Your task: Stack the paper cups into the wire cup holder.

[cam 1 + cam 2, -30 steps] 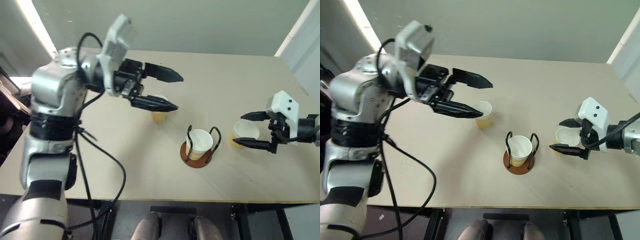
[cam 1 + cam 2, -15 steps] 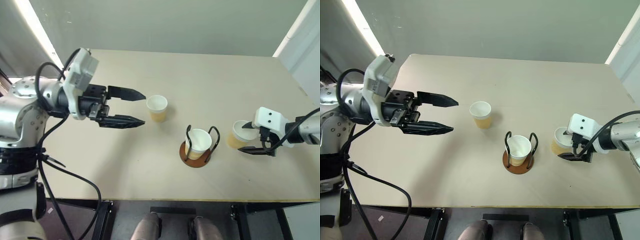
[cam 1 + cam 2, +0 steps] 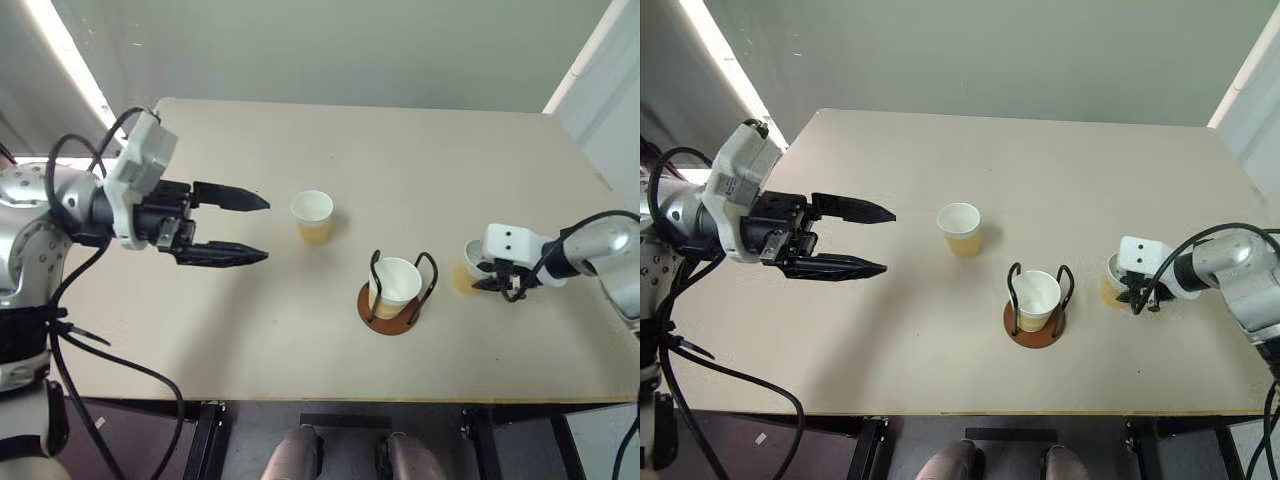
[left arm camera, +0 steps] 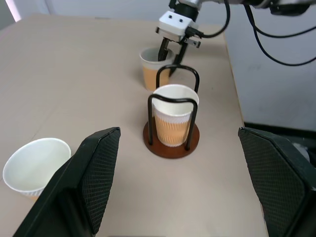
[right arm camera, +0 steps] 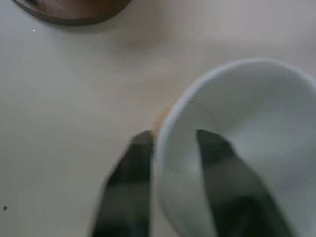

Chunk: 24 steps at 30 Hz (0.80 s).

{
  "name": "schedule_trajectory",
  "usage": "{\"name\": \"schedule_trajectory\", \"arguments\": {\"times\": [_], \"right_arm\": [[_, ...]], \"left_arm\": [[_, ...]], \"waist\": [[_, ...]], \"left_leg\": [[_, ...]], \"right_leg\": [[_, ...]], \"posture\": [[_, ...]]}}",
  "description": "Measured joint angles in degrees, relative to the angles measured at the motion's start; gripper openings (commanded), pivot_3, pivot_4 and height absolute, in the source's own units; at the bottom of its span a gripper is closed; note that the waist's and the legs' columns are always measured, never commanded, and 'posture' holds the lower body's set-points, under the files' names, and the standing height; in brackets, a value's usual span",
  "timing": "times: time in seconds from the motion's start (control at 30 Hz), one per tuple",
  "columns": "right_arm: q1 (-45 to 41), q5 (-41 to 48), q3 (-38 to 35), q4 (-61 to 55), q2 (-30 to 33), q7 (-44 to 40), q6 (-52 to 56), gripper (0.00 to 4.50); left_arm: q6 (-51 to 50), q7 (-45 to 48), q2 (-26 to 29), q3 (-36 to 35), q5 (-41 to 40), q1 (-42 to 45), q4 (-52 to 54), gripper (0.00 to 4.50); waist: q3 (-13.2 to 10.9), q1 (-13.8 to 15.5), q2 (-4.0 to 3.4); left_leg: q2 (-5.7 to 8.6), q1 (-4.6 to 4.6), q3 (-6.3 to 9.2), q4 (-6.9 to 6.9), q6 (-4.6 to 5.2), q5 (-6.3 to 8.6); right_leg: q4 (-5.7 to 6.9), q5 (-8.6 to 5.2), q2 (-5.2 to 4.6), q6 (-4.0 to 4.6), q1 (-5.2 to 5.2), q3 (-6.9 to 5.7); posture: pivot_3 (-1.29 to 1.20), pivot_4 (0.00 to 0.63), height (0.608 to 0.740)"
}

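Paper cups: one of three sits in wire cup holder (image 3: pixel 392 295) at desk (image 3: pixel 420 160) centre; two left to stack.

Head view: holder cup (image 3: pixel 394 286) empty, upright. Second cup (image 3: pixel 313 216) stands alone, empty, between holder and my left claw (image 3: pixel 250 228), which hangs wide open, holding nothing. Third cup (image 3: pixel 468 268) near holder's right, my right claw (image 3: pixel 492 277) at its rim.

Left wrist view: holder (image 4: pixel 172 138) with single cup (image 4: pixel 174 118); right-hand cup (image 4: pixel 152 66) behind it.

Right wrist view: my fingers (image 5: pixel 128 182) straddle cup wall (image 5: pixel 170 163), one inside, one outside; cup empty, not yet lifted, I judge.
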<state>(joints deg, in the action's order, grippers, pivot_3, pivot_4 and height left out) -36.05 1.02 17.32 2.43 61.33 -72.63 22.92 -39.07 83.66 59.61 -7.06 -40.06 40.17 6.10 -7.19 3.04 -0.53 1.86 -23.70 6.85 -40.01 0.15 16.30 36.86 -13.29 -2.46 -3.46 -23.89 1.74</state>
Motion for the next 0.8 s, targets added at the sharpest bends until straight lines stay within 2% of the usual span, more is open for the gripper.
{"name": "schedule_trajectory", "arguments": {"times": [0.03,0.23,0.37,0.47,0.6,0.7,0.8], "right_arm": [[-0.2,-0.4,0.1,0.4,-0.1,-0.5,-0.4,0.04],[-2.1,-0.9,-0.3,2.2,0.5,-3.8,-1.8,0.04],[-6.5,1.3,-3.1,1.2,3.5,-7.2,0.5,0.04],[-12.5,4.5,-6.2,-3.7,4.8,-10.2,4.0,0.04],[-21.6,9.5,-6.5,-13.6,3.6,-13.8,11.3,0.04],[-25.3,12.5,-4.9,-22.4,1.9,-15.3,15.1,0.04],[-25.7,12.6,-0.9,-26.1,0.1,-16.1,15.4,0.04]], "left_arm": [[0.7,0.8,0.4,0.6,0.7,0.0,-0.1,4.12],[3.2,3.5,1.8,1.6,3.1,0.2,-2.2,4.12],[3.6,3.5,1.8,1.6,3.2,0.3,-2.2,4.12],[3.6,3.5,1.8,1.6,3.2,0.4,-2.2,4.12],[3.9,3.7,1.6,1.8,3.4,1.4,-2.5,4.12],[4.5,4.1,0.8,2.8,3.8,2.7,-3.1,4.12],[5.2,4.9,0.0,4.1,4.3,3.6,-4.5,4.12]], "waist": [[0.0,0.0,0.0],[0.0,0.0,-0.01],[0.0,0.0,-0.04],[0.0,-0.3,-0.05],[0.0,-0.6,-0.06],[0.0,-0.5,-0.05],[0.0,-0.5,-0.04]], "left_leg": [[0.0,0.0,0.0,0.0,0.0,0.0],[0.0,-0.01,0.01,0.02,-0.05,0.03],[0.0,-0.05,0.02,0.06,-0.07,0.04],[-0.03,-0.03,0.02,0.17,-0.13,0.06],[-0.04,-0.04,0.03,0.27,-0.16,0.05],[-0.03,-0.04,0.16,0.28,-0.15,0.05],[-0.01,-0.06,0.17,0.17,-0.14,0.05]], "right_leg": [[0.0,0.0,0.0,0.01,0.0,0.0],[0.01,-0.02,-0.01,0.04,-0.01,0.0],[0.04,-0.04,0.0,0.08,-0.06,0.0],[0.04,-0.08,0.02,0.14,-0.08,-0.02],[0.01,-0.1,0.02,0.17,-0.12,-0.03],[-0.09,-0.13,0.03,0.22,-0.08,-0.11],[-0.13,-0.12,0.02,0.21,-0.06,-0.1]], "posture": [[0.0,0.15,0.74],[0.0,0.15,0.74],[0.0,0.15,0.74],[0.0,0.15,0.74],[0.0,0.15,0.74],[0.0,0.15,0.74],[0.0,0.15,0.74]]}}
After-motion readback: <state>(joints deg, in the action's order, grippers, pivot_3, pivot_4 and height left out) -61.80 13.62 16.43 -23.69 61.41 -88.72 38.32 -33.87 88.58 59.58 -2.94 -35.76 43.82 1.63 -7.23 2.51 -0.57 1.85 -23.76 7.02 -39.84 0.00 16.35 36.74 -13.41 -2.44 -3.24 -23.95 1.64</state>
